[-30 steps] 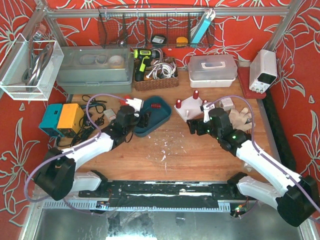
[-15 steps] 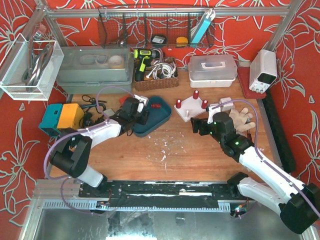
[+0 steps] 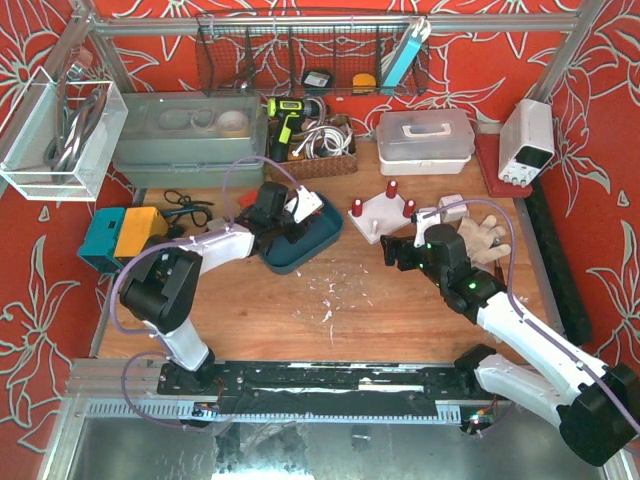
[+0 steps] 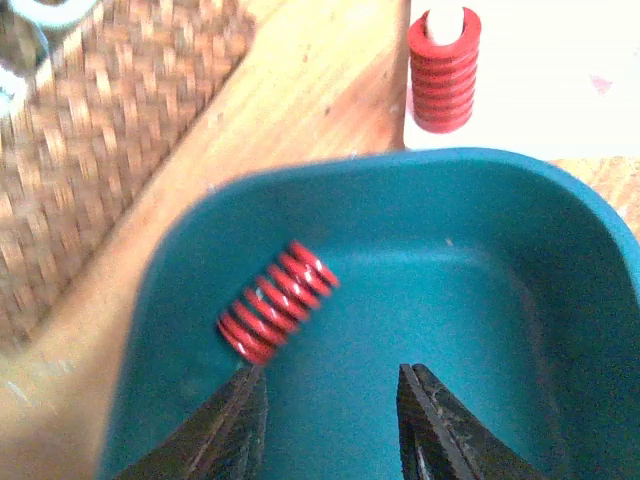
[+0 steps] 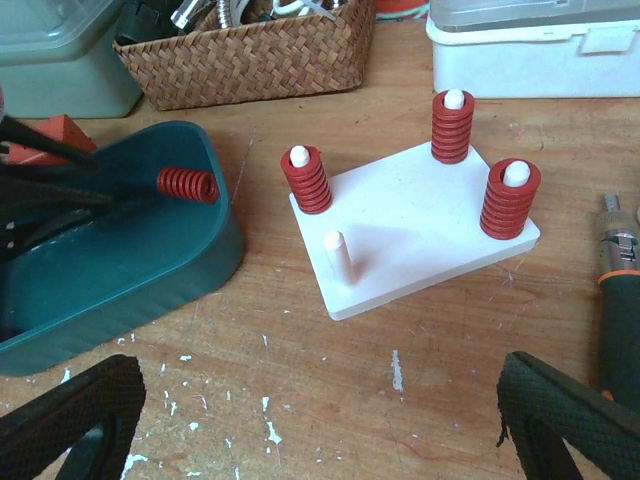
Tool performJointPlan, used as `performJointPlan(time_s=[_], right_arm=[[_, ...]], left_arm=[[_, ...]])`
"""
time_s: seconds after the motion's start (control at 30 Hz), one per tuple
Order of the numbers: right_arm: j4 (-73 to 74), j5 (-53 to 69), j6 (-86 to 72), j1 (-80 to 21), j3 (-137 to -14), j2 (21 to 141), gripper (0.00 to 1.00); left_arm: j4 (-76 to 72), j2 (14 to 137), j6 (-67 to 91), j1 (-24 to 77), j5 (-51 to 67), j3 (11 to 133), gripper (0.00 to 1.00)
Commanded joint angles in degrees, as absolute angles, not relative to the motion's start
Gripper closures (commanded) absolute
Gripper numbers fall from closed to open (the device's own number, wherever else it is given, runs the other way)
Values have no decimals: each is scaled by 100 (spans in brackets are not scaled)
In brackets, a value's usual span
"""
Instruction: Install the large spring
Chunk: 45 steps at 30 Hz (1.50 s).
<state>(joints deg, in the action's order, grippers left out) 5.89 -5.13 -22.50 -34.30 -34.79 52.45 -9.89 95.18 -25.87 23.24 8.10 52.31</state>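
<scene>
A large red spring (image 4: pixel 277 300) lies on its side in the teal tray (image 4: pixel 500 190); it also shows in the right wrist view (image 5: pixel 187 184). My left gripper (image 4: pixel 330 385) is open over the tray, its left fingertip just below the spring's end. The white peg board (image 5: pixel 415 225) holds three red springs (image 5: pixel 306 180) on pegs, and one bare peg (image 5: pixel 341 256) stands at its near corner. My right gripper (image 5: pixel 320 400) is open and empty above the table, in front of the board. In the top view the left gripper (image 3: pixel 290 228) is over the tray (image 3: pixel 325 240) and the right gripper (image 3: pixel 395 252) is below the board (image 3: pixel 380 215).
A wicker basket (image 5: pixel 250 55) and a white lidded box (image 5: pixel 530 45) stand behind the board. A screwdriver handle (image 5: pixel 618 290) lies at the right. A grey bin (image 3: pixel 190 140), a teal and orange box (image 3: pixel 125 238) and a power supply (image 3: pixel 527 140) ring the table.
My left gripper has moved right and forward, from the tray's left edge to over the tray's inside. My right gripper drew back slightly from the board, then held still.
</scene>
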Motion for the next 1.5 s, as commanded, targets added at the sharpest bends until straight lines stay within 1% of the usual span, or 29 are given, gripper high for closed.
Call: performJointPlan(time_s=[0.0, 0.13, 0.27, 0.6, 0.83, 1.0, 1.17, 1.4, 1.47], right_arm=[[547, -615, -2292, -3445, -3469, 5282, 3], [572, -769, -2252, -3445, -3451, 5221, 3], [539, -960, -2251, -3445, -3378, 5167, 3], [503, -1150, -2228, -3443, -3333, 5164, 3], [477, -1121, -2226, -3445, -3325, 5149, 3], [476, -1170, -2230, -3445, -3306, 5127, 3], [486, -1157, -2224, -3445, -3335, 5225, 3], [464, -1104, -2250, -3445, -3330, 5254, 3], [451, -1069, -2259, -3445, -3327, 5228, 3]], left_arm=[[-728, 9885, -4266, 2237, 1183, 5835, 58], [-607, 10131, -5163, 2206, 1297, 6141, 54], [-704, 10286, -5832, 2199, 1204, 6153, 54], [-45, 10792, -6578, 2181, 1161, 6618, 54], [260, 11224, -6726, 2171, 1066, 7157, 54], [645, 11544, -6770, 2133, 946, 7522, 56], [889, 11803, -6795, 2087, 628, 7765, 56], [1422, 11973, -6655, 2065, 862, 7814, 56], [1600, 11961, -6614, 2065, 1100, 7827, 59]])
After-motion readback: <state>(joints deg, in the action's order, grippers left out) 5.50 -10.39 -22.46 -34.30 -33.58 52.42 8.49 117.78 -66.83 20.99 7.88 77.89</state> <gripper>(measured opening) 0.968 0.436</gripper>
